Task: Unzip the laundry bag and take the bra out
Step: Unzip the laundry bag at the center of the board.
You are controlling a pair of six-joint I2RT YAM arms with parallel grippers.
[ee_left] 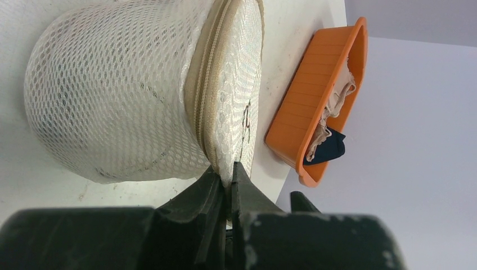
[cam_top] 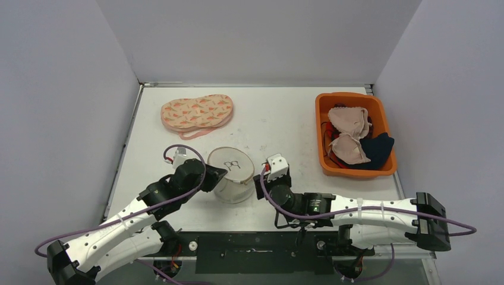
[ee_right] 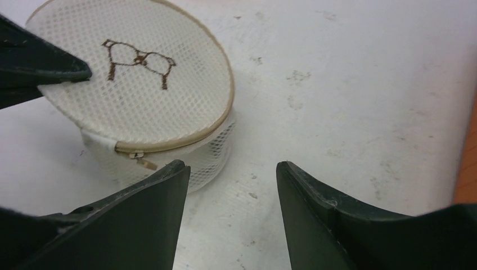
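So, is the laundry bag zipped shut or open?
Shut. On the laundry bag, the zipper is meshed along all the visible rim; no gap.

On the tabletop (cam_top: 279, 119), the laundry bag (cam_top: 232, 173) sits near the front, between the left claw (ee_left: 229, 180) and the right claw (ee_right: 232, 171). A fabric pouch (cam_top: 197, 111) lies behind it to the left. A tub (cam_top: 350, 95) holding clothes (cam_top: 350, 122) stands far right.

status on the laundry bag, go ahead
Left gripper shut on laundry bag lid edge. Right gripper open, just short of zipper pull, not touching. Zip looks closed. Nothing between right gripper and pull.
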